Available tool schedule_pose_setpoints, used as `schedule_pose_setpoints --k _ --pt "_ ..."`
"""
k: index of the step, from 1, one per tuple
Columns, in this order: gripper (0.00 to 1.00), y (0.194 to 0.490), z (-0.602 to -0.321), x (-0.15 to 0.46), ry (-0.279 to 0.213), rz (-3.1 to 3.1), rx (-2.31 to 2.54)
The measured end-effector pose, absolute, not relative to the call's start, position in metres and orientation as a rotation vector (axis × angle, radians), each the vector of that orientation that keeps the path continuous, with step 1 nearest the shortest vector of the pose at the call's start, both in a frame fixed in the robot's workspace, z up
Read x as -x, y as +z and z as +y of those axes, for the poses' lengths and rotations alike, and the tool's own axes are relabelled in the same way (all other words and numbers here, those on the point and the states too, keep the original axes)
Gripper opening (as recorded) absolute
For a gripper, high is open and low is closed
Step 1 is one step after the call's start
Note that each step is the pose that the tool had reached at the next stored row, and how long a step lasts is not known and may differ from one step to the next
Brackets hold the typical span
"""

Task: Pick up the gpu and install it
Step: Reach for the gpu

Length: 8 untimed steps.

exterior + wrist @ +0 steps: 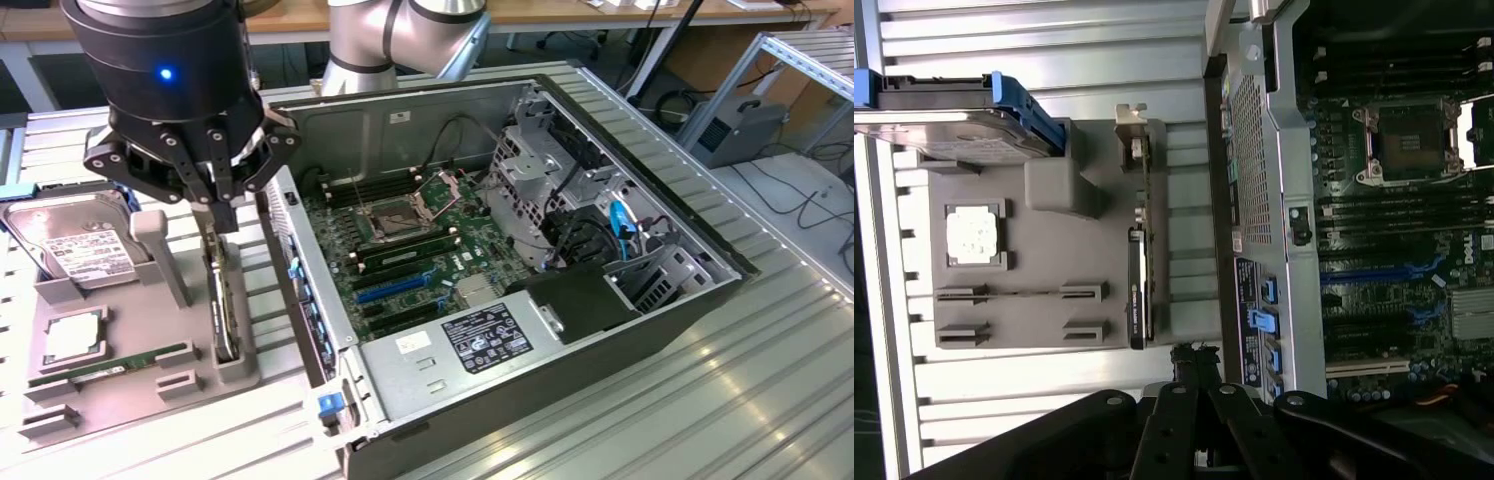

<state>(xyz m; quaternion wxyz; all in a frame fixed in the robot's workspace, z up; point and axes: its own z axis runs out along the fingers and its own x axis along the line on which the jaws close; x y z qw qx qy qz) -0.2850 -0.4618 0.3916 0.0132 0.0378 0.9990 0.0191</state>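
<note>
The gpu (227,300) stands on edge in a slot of the grey holder tray (160,330), left of the open computer case (400,400) in the exterior view. In the wrist view the gpu (1137,285) shows as a thin dark edge with its silver bracket at one end. My gripper (218,210) hangs well above the table, fingers pressed together with nothing between them. In the wrist view the shut gripper (1194,358) sits a little off the card's near end, apart from it.
On the tray lie a hard drive (80,245), a CPU (74,340) and a RAM stick (114,368). Inside the case the motherboard (400,250) lies exposed with blue slots (394,285); a drive cage (547,190) and cables fill its right side.
</note>
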Motion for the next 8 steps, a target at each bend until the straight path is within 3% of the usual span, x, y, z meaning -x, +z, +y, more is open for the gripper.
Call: schedule_pose_setpoints --k 8 --pt "0.11 0.3915 -0.4642 0.2851 0.058 3.112 -0.118"
